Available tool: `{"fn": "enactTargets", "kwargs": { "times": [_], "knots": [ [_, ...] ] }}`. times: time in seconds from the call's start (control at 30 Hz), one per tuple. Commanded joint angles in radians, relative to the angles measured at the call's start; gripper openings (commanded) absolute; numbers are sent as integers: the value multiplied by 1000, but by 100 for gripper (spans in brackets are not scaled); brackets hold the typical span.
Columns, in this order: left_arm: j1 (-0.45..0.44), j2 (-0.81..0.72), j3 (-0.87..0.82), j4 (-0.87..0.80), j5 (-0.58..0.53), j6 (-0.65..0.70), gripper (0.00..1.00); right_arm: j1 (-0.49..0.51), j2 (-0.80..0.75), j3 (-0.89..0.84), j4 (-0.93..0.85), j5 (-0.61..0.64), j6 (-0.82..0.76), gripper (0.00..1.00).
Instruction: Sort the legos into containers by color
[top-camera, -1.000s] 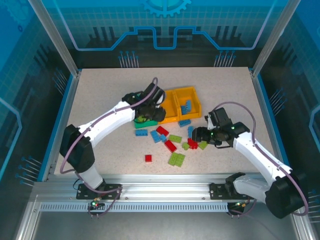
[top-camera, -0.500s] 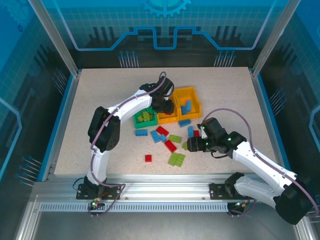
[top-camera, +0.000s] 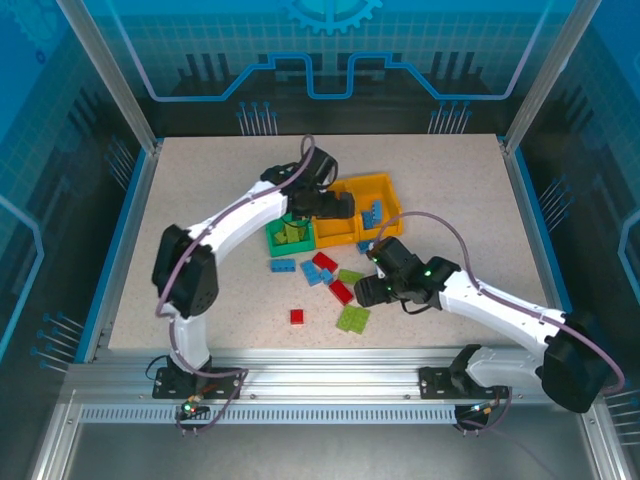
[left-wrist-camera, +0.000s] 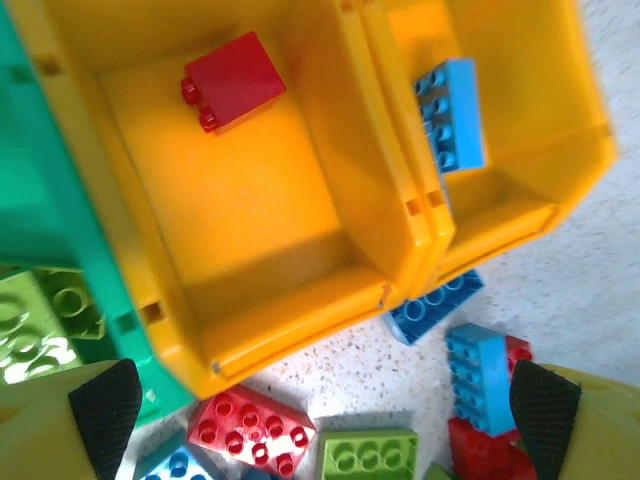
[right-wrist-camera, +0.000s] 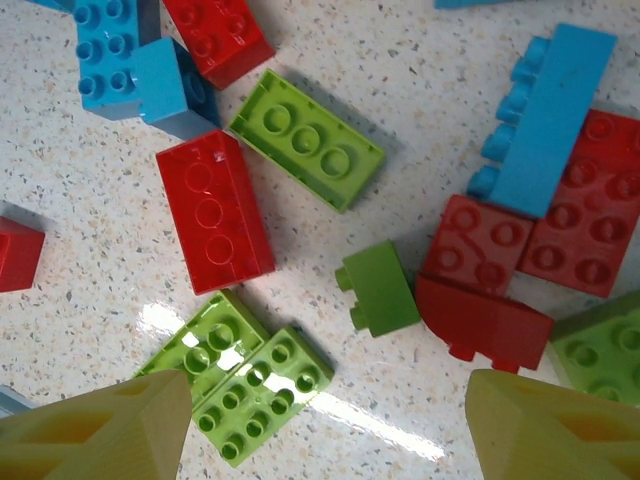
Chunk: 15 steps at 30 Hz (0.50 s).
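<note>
My right jaws hang wide and empty over the bench (right-wrist-camera: 420, 60). Just ahead of the gap between them lies a small dark green lego (right-wrist-camera: 380, 290), untouched. By the left fingertip (right-wrist-camera: 100, 430) a lime pair (right-wrist-camera: 245, 385) sits side by side. Past these lie a long red lego (right-wrist-camera: 215, 210) and a lime lego (right-wrist-camera: 305, 138). Off to the right, a blue lego (right-wrist-camera: 545, 120) rests on a red cluster (right-wrist-camera: 520, 255).

Farther out, my left jaws stand wide, gripping nothing. Between their tips a red brick (left-wrist-camera: 250, 432) and a lime brick (left-wrist-camera: 370, 455) lie loose. Beyond them the middle orange-yellow container (left-wrist-camera: 300, 310) holds one red cube (left-wrist-camera: 232, 80) at its far end. To the left, the green container (left-wrist-camera: 60, 200) holds lime legos (left-wrist-camera: 40, 320). To the right, the second orange-yellow container (left-wrist-camera: 520, 200) holds a blue brick (left-wrist-camera: 450, 115).
</note>
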Motion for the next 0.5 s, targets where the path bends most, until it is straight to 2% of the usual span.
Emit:
{"fn": "enactTargets", "kwargs": {
  "times": [0.0,0.1,0.2,0.33,0.47],
  "knots": [
    [10,-149,-91,37,-47,-32,99,45,31,40,19,40,-25,72],
    [16,-228,-202,12,-70,-29,99,97,70,83,-9,97,-25,73],
    [14,-284,-311,-77,-111,-49,99,81,106,123,-79,180,65,74],
    [-34,-384,-495,-101,-153,-113,99,6,54,61,-2,95,90,74],
    [-111,-443,-589,-114,-169,-195,99,-78,10,50,-9,54,87,76]
  ]
}}
